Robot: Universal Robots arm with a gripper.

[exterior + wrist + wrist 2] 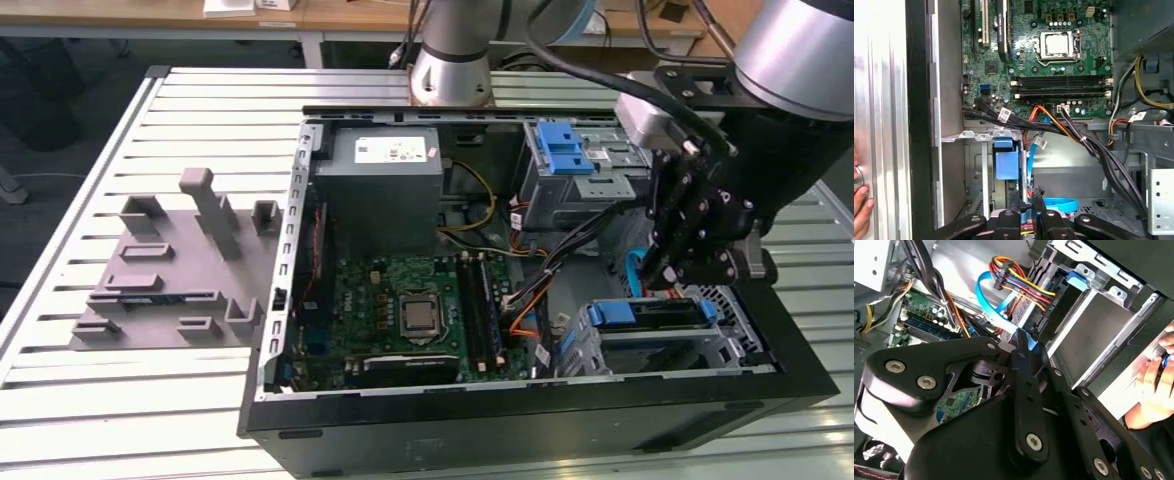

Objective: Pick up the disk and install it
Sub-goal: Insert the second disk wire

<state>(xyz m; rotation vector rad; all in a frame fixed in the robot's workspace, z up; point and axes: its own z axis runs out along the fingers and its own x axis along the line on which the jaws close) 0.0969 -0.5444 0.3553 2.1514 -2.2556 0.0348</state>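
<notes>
The black pincer hangs inside the open black computer case, above the bay where the silver-grey disk in its blue plastic carrier already sits. Its fingers look nearly closed on a blue cable. Installation seems largely done.

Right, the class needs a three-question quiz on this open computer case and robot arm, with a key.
1. True or false: the grey plastic rack lies at the exterior view's right of the black open computer case.
2. The black gripper is nearest to: A the rack; B the flat grey disk in a blue plastic carrier; C the silver slatted table.
3. What colour is the flat cable looping beside the gripper?
Key: 1 false; 2 B; 3 blue.
</notes>
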